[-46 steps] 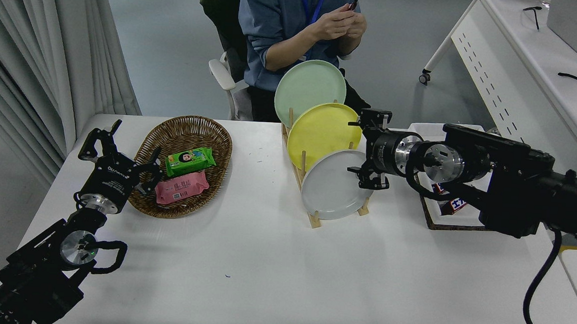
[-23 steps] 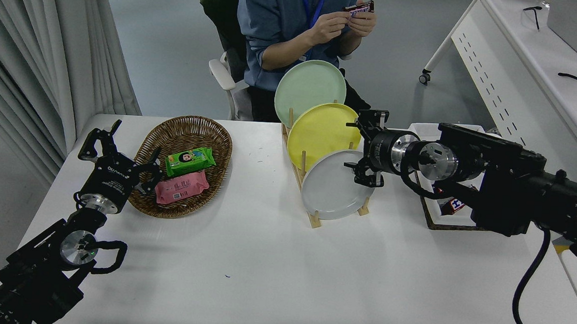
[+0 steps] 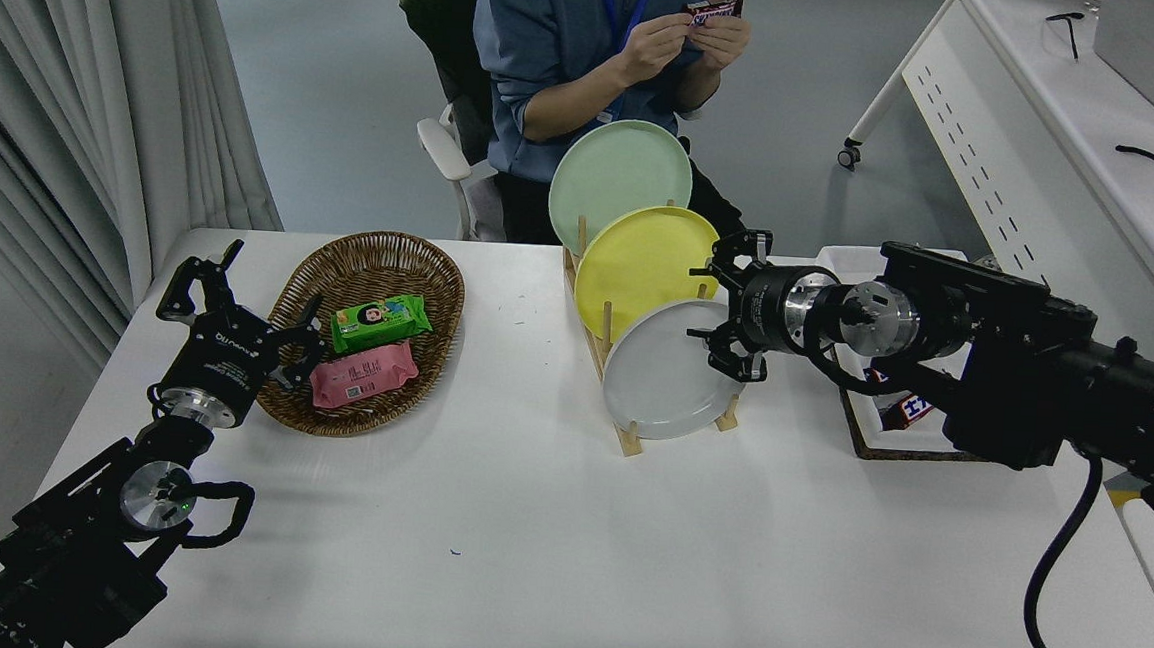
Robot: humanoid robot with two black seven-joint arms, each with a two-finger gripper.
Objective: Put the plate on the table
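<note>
We see our right gripper (image 3: 728,308), fingers spread, edged closer to the round light-grey plate (image 3: 662,381); left gripper (image 3: 228,293) parked open

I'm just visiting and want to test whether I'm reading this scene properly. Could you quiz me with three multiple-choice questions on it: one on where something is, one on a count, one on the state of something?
1. Where is the grey plate?
A. Flat on the table
B. Standing in the wooden rack, nearest the camera
C. In the wicker basket

2. How many plates stand in the rack?
A. Two
B. Three
C. Four

3. What is the right gripper doing?
A. Open at the grey plate's upper right rim
B. Carrying the plate high over the table
C. Parked at the lower left

Answers:
1. B: it leans upright in the front slot, ahead of the yellow plate.
2. B: the pale green plate, the yellow and the grey.
3. A: its fingers are spread beside the rim, and the plate sits in the rack.
</note>
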